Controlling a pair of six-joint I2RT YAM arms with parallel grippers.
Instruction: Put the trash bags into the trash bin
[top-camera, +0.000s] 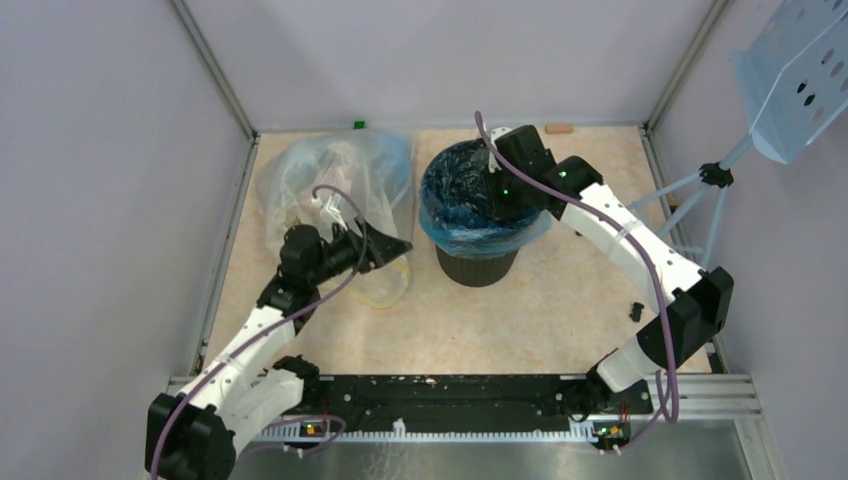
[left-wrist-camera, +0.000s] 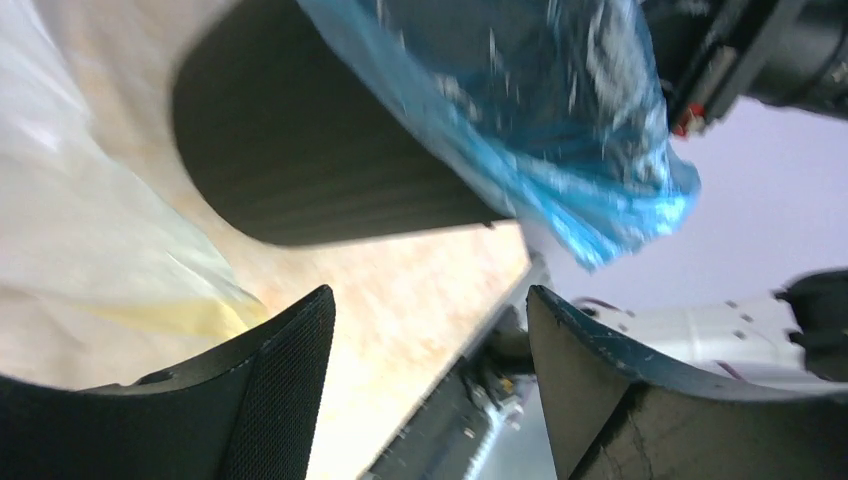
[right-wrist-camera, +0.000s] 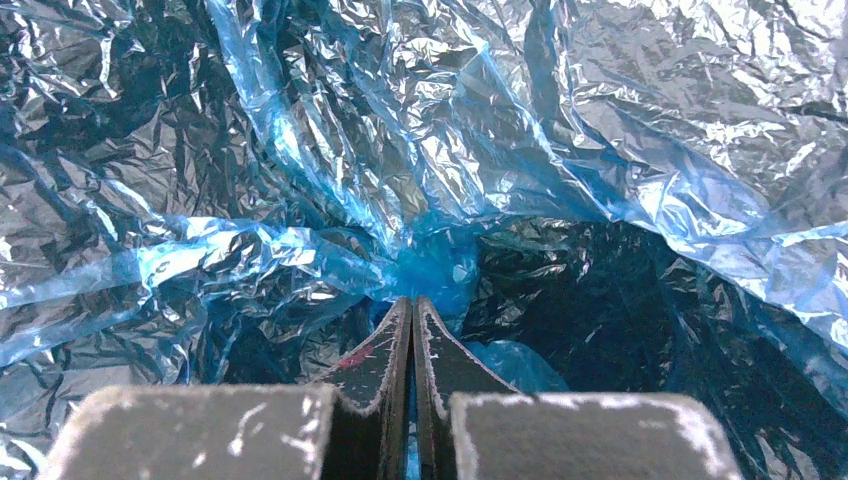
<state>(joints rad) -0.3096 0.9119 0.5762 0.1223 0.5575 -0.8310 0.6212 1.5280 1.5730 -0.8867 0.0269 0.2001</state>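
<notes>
The black ribbed trash bin (top-camera: 478, 265) stands upright mid-table. The blue trash bag (top-camera: 462, 185) lines its inside, and its edge hangs over the rim. My right gripper (top-camera: 500, 192) reaches down into the bin's mouth. In the right wrist view it (right-wrist-camera: 413, 300) is shut, with a sliver of the crinkled blue film (right-wrist-camera: 330, 150) pinched between the jaws. My left gripper (top-camera: 398, 245) is open and empty, level with the bin's left side and a short way from it. The left wrist view shows the bin wall (left-wrist-camera: 300, 160) and the bag's overhang (left-wrist-camera: 560, 150) beyond the open gripper (left-wrist-camera: 430, 310).
A large clear yellowish bag (top-camera: 335, 180) lies at the back left, just behind my left gripper, and shows in the left wrist view (left-wrist-camera: 90, 230). A small black part (top-camera: 636, 310) lies on the table at right. A blue perforated metal plate on a stand (top-camera: 800, 70) is in front of the right wall.
</notes>
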